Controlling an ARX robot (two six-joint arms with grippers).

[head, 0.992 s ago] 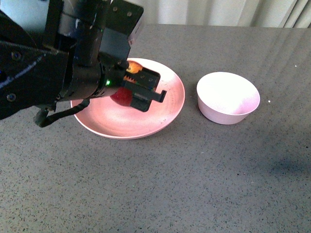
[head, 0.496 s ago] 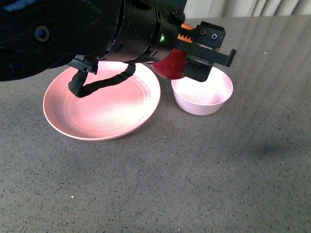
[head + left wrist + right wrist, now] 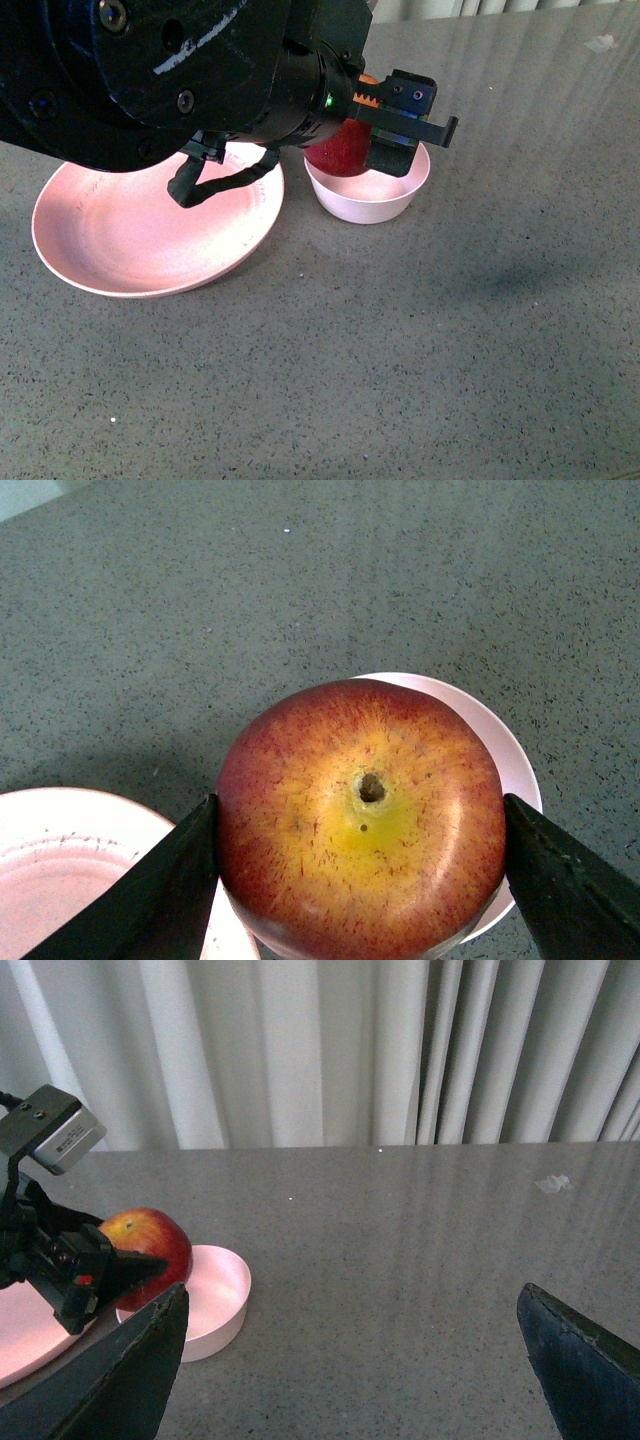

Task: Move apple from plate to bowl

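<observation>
The left gripper point(image 3: 372, 135) is clamping the apple point(image 3: 365, 820) between its black fingers point(image 3: 180, 880), with the stem dimple facing the wrist camera (its yellow patch is showing plainly). The apple is hanging over the bowl point(image 3: 372, 205), toward its 10 o'clock rim. The plate point(image 3: 150, 240) is sitting just beside the bowl, at its 9 o'clock. The right gripper point(image 3: 350, 1360) is hovering well apart, jaws spread wide.

glossy streaked apple point(image 3: 360, 820); matt pink plate point(image 3: 130, 240); smooth pale bowl point(image 3: 370, 208); grey speckled matt tabletop point(image 3: 450, 380).
</observation>
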